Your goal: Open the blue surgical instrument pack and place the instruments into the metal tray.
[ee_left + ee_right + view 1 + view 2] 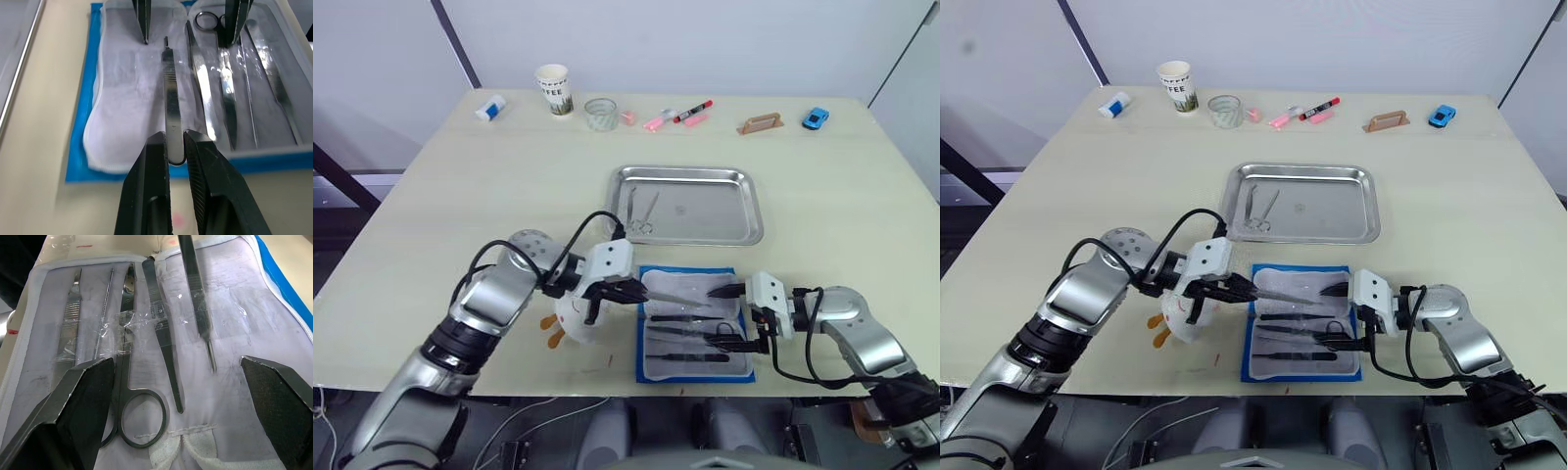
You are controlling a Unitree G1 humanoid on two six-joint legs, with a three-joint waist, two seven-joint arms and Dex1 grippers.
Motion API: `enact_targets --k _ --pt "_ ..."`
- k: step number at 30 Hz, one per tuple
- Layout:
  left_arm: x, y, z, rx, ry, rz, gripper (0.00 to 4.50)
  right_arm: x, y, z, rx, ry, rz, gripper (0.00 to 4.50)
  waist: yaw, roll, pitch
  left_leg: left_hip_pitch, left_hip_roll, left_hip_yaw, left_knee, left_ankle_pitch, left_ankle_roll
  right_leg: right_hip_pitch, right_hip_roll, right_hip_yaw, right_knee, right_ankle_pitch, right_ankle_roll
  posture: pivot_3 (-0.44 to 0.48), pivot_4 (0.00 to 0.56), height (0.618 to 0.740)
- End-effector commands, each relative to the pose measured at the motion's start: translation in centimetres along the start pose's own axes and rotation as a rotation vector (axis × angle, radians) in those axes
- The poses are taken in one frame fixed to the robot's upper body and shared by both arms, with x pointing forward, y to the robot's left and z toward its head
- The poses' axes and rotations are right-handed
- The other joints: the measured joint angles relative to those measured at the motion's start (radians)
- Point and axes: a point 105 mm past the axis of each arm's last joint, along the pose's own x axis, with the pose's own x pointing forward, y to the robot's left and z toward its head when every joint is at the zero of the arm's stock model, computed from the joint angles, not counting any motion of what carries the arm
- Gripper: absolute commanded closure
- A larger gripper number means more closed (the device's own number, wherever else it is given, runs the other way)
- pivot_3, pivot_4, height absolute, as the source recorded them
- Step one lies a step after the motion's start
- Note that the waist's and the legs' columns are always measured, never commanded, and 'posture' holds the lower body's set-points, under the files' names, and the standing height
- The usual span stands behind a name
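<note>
Left gripper (176, 147): I have it pinched on a flat scalpel handle (171, 105), above the blue surgical instrument pack (695, 323).
Right gripper (178, 377): spread wide, empty, over the remaining instruments (124, 347).
Metal tray (744, 211): beyond the pack; scissors (641, 213) already inside.
Technique: I'd lift level, clear the right fingers, then carry across.

You have one metal tray (744, 201) | one blue surgical instrument pack (645, 367) | five instruments (161, 328) over the open pack, one scissors (642, 211) in the tray | one paper cup (553, 89) | one clear glass (600, 114) | one blue toy car (816, 118) | two grippers: left gripper (176, 149), right gripper (178, 382)
</note>
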Motion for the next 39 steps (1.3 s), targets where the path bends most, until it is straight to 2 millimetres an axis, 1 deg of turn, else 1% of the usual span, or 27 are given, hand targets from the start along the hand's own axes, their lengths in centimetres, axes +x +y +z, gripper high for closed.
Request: enact_targets --k 1,5,10,13,17,22,26,28,29,32,35,39 --pt "-1.7 0.4 0.8 0.028 -0.013 0.049 4.15 0.1 0.9 -3.5 0.106 0.116 0.02 0.0 0.0 0.0 0.0 0.0 0.0 0.0 0.0 0.0 0.0 0.0 0.0 0.0 0.0 0.0 0.0 0.0 0.15 0.74" --pt "-3.8 0.1 -0.1 -0.017 -0.004 0.08 4.15 0.1 0.9 -3.5 0.103 0.117 0.027 0.0 -0.005 0.0 0.0 0.0 0.0 0.0 0.0 0.0 0.0 0.0 0.0 0.0 0.0 0.0 0.0 0.0 0.15 0.74" --pt "-5.9 -0.3 -1.0 -0.061 0.008 0.122 4.15 0.0 0.8 -3.6 0.102 0.117 0.03 0.0 -0.001 -0.001 0.0 0.001 0.001 0.001 -0.001 0.0 0.0 0.0 0.0 0.0 0.001 -0.001 -0.001 0.0 0.15 0.74" --pt "-6.7 -0.3 -1.1 -0.074 0.001 0.151 4.15 0.0 0.7 -3.6 0.101 0.118 0.034 0.0 -0.001 -0.001 0.0 0.002 0.001 0.001 -0.001 0.0 0.0 0.0 0.0 0.0 0.001 -0.001 -0.001 0.0 0.15 0.74" --pt "-7.1 0.4 -0.4 -0.122 -0.07 0.225 4.15 0.0 0.5 -3.6 0.098 0.117 0.038 0.0 0.0 -0.001 0.0 0.002 0.001 0.001 -0.001 0.0 0.0 0.0 0.0 0.0 0.001 -0.001 -0.001 0.0 0.15 0.74" --pt "-6.5 1.4 0.6 -0.184 -0.158 0.32 4.15 -0.1 0.4 -3.5 0.095 0.119 0.043 0.0 -0.001 -0.001 0.0 0.002 0.001 0.001 -0.001 0.0 0.0 0.0 0.0 0.0 0.001 -0.001 -0.001 0.0 0.15 0.74" --pt "-5.8 3.6 2.0 -0.286 -0.252 0.486 4.15 -0.3 0.3 -3.5 0.093 0.123 0.044 0.0 0.002 -0.004 -0.001 0.002 0.001 0.0 0.0 0.0 0.0 0.0 0.0 0.0 0.001 -0.001 -0.001 0.0 0.15 0.74" --pt "-5.3 5.0 2.9 -0.341 -0.296 0.577 4.15 -0.4 0.2 -3.4 0.092 0.123 0.042 0.0 0.002 -0.004 -0.001 0.001 0.001 0.0 0.0 0.0 0.0 0.0 0.0 0.0 0.002 -0.001 -0.001 0.0 0.15 0.74" --pt "-4.9 5.9 3.3 -0.368 -0.302 0.635 4.15 -0.5 0.2 -3.4 0.091 0.124 0.042 0.0 0.002 -0.004 -0.001 0.001 0.0 0.0 0.0 0.0 0.0 0.001 0.0 0.0 0.002 0.0 -0.001 0.0 0.15 0.74" --pt "-4.0 7.1 4.1 -0.421 -0.314 0.717 4.15 -0.5 0.2 -3.4 0.091 0.126 0.041 0.0 0.001 -0.004 -0.002 0.001 0.0 -0.001 0.0 0.0 0.0 0.001 -0.001 0.0 0.002 0.0 -0.001 0.0 0.15 0.74" --pt "-2.9 9.1 5.2 -0.483 -0.335 0.842 4.15 -0.5 0.2 -3.4 0.093 0.122 0.04 0.0 0.002 -0.004 -0.001 0.001 0.0 -0.001 0.0 0.0 0.0 0.001 -0.001 0.0 0.002 0.0 -0.001 0.0 0.15 0.74" --pt "-1.2 10.9 6.2 -0.564 -0.354 0.953 4.15 -0.5 0.2 -3.3 0.088 0.126 0.045 0.0 0.004 -0.005 -0.002 0.001 -0.001 -0.001 0.001 0.0 0.0 0.001 -0.002 0.0 0.002 0.0 -0.001 0.0 0.15 0.74"
